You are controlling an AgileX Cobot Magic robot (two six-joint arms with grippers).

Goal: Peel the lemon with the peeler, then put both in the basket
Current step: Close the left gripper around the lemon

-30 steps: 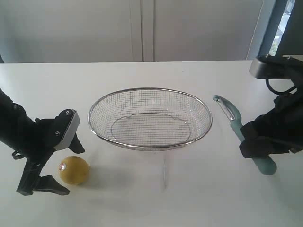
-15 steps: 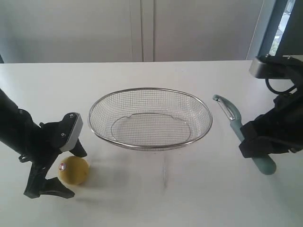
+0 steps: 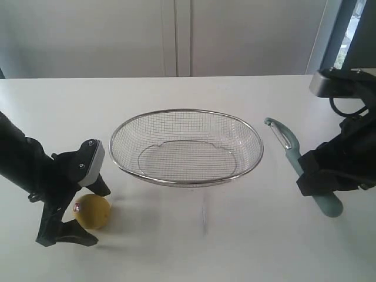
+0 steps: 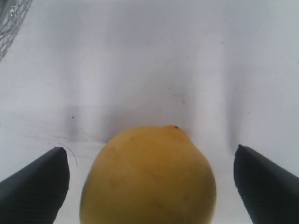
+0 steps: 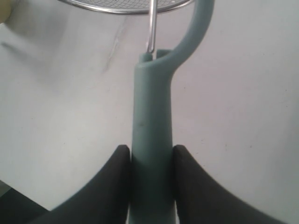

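Note:
The yellow lemon (image 3: pixel 92 211) with its small red-and-white sticker lies on the white table at the front left. My left gripper (image 3: pixel 89 215) is open around it, one finger on each side, gaps showing on both sides in the left wrist view, where the lemon (image 4: pixel 149 179) sits between the dark fingertips (image 4: pixel 37 184). The blue-grey peeler (image 3: pixel 301 166) is held above the table at the right, blade head toward the back. My right gripper (image 5: pixel 150 156) is shut on the peeler handle (image 5: pixel 152 140). The wire mesh basket (image 3: pixel 187 182) stands empty in the middle.
The basket rim (image 5: pixel 126 8) lies just beyond the peeler's head in the right wrist view. A pale wall runs behind the table's back edge. Bare white tabletop stretches in front of the basket between the two arms.
My left gripper has slid forward and down around the lemon, so the fruit now sits deeper between its fingers. The right arm and peeler have not moved.

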